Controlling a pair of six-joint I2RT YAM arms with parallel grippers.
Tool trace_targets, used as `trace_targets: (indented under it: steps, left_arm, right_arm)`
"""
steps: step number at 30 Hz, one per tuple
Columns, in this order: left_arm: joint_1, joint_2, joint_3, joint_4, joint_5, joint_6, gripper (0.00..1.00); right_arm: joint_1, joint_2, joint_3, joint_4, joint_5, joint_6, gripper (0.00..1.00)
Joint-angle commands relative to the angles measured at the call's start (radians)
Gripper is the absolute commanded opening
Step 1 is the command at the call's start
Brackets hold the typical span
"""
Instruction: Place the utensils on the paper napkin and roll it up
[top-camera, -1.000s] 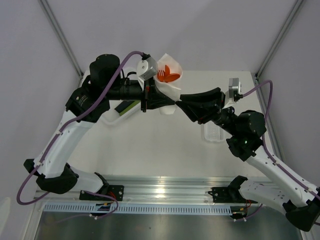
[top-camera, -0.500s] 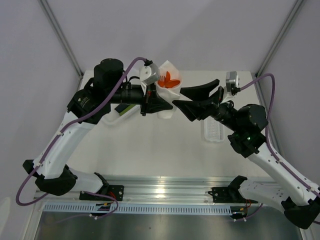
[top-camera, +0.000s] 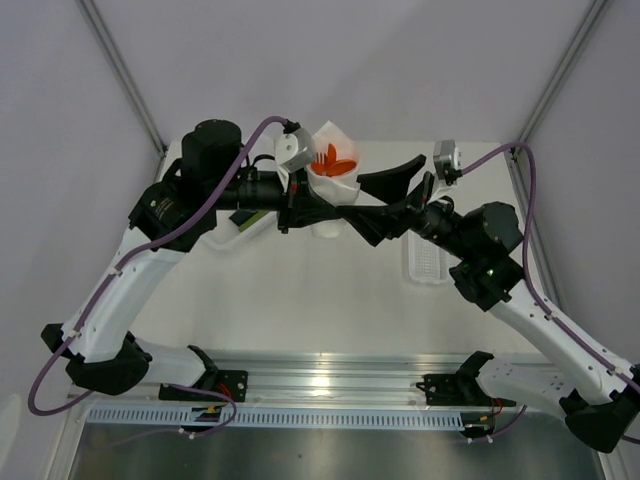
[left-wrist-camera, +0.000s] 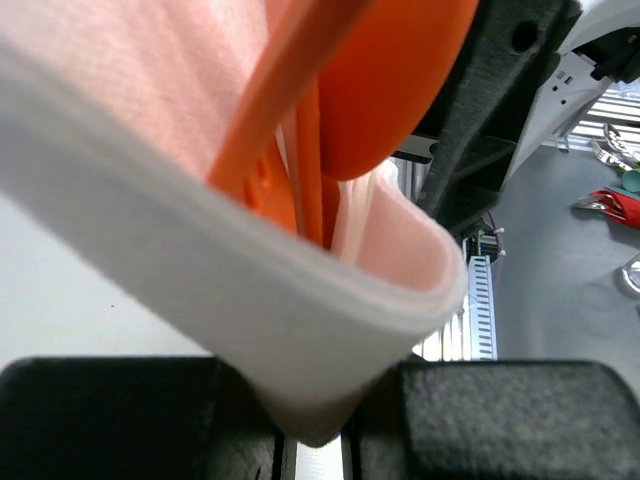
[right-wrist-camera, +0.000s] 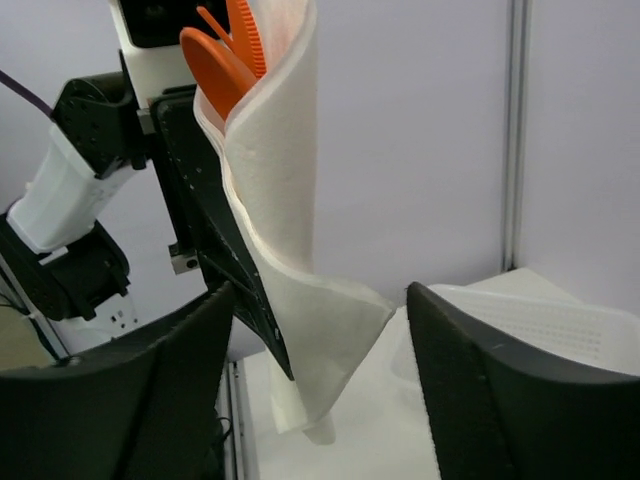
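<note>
My left gripper (top-camera: 328, 207) is shut on the paper napkin (top-camera: 335, 185), which is wrapped as an upright white cone held above the table. The orange fork and spoon (top-camera: 337, 158) stick out of its top. In the left wrist view the napkin (left-wrist-camera: 250, 300) is pinched between the black fingers (left-wrist-camera: 110, 420), with the spoon (left-wrist-camera: 390, 90) and fork (left-wrist-camera: 310, 160) inside. My right gripper (top-camera: 364, 200) is open just right of the cone. In the right wrist view the napkin's loose lower flap (right-wrist-camera: 320, 330) hangs between its spread fingers (right-wrist-camera: 500, 400); the utensils (right-wrist-camera: 225, 55) show at the top.
A narrow ribbed white tray (top-camera: 427, 262) lies on the table under the right arm. A white bin (top-camera: 225, 237) with a dark green bar sits under the left arm. Frame posts stand at the back corners.
My right gripper opened wider, so its open jaws now flank the napkin's lower flap. The left gripper kept the cone, shifting slightly.
</note>
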Motion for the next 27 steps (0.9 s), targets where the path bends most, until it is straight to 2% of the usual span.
trace_targets:
  steps: [1,4,7,21,23,25,26,27]
  left_arm:
    - [-0.004,-0.041,-0.023,0.033,-0.04,-0.005,0.01]
    - [-0.004,-0.056,-0.045,0.026,-0.053,0.02,0.01]
    - [-0.004,-0.055,-0.043,0.011,-0.039,0.038,0.01]
    - [-0.004,-0.061,-0.049,-0.023,0.044,0.07,0.01]
    - [-0.004,-0.061,-0.052,-0.027,0.053,0.075,0.01]
    - [-0.004,-0.067,-0.057,-0.03,0.055,0.084,0.01]
    - [-0.004,-0.069,-0.06,-0.033,0.055,0.087,0.01]
    - [-0.004,-0.072,-0.062,-0.033,0.055,0.09,0.01]
  right_arm:
    - [0.001,-0.064,0.023,-0.051,0.028,-0.042,0.76]
    - [-0.009,-0.119,0.032,-0.146,-0.018,-0.11,0.83]
    - [-0.01,-0.13,0.049,-0.209,-0.017,-0.151,0.83]
    - [-0.01,-0.015,0.087,-0.182,-0.121,-0.161,0.81]
    - [-0.01,-0.009,0.093,-0.18,-0.13,-0.164,0.77]
    - [-0.012,-0.014,0.093,-0.186,-0.135,-0.171,0.61]
    - [-0.012,-0.02,0.089,-0.192,-0.133,-0.173,0.51]
    - [-0.013,-0.032,0.084,-0.195,-0.13,-0.174,0.45]
